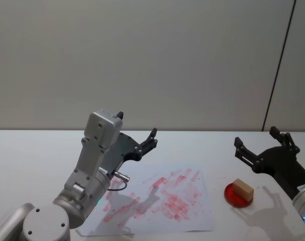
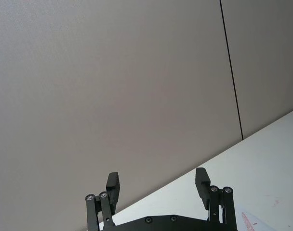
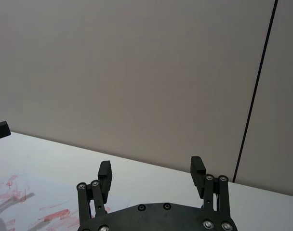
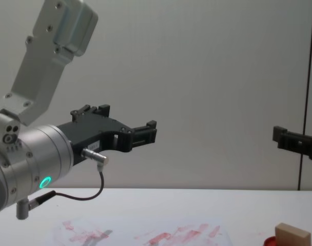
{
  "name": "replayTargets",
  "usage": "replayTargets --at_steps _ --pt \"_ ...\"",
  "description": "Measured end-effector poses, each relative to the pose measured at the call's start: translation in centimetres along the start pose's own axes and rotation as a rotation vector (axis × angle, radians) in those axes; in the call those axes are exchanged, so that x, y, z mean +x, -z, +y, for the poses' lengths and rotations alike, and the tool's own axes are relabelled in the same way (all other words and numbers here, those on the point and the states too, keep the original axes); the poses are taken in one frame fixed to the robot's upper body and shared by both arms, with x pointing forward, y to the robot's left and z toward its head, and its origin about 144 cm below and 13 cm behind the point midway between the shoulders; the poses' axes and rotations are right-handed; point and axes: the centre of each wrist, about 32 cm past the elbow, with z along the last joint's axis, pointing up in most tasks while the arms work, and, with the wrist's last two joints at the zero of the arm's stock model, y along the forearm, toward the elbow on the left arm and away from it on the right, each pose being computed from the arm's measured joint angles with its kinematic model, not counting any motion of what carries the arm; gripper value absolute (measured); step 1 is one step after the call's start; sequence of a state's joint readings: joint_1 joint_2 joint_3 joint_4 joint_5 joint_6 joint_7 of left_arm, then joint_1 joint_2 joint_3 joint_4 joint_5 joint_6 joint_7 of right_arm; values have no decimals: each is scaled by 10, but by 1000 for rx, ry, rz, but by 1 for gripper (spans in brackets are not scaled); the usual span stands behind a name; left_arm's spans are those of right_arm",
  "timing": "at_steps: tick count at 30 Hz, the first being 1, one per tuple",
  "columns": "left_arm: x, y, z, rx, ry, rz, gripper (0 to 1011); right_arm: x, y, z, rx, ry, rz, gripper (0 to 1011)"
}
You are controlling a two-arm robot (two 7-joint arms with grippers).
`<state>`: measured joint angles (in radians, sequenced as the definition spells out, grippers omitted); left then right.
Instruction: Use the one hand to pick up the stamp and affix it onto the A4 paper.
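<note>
The stamp [image 1: 243,189], a pale tan wooden block, rests on a flat round red ink pad [image 1: 232,199] at the right of the table; its top also shows low in the chest view [image 4: 292,237]. The A4 paper [image 1: 192,218], white with smeared red blotches, lies at the table's middle [image 4: 145,237]. My right gripper [image 1: 258,138] hangs open above the table, just behind and above the stamp, with nothing between its fingers [image 3: 150,169]. Over the paper's left part my left gripper [image 1: 137,125] is raised and open, empty [image 2: 157,185].
A plain grey wall [image 1: 142,60] rises behind the white table [image 1: 32,150], with a dark vertical seam [image 1: 280,65] at the right. Bare tabletop lies left of the paper and between paper and ink pad.
</note>
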<state>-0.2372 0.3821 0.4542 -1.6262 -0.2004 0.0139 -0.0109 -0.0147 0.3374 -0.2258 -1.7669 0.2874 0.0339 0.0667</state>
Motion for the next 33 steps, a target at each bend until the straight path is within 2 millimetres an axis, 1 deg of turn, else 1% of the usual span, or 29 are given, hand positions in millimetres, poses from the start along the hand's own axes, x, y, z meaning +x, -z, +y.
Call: replayTargets --at_steps 22,29,33 --pt "0 0 0 0 0 0 1002 1 1 0 -5 -5 -1 1001" --pt "0 0 0 0 0 0 1002 6 5 -3 -46 -33 -7 1001" --pt "0 0 0 0 0 0 1002 15 10 -6 -94 -59 -15 1001"
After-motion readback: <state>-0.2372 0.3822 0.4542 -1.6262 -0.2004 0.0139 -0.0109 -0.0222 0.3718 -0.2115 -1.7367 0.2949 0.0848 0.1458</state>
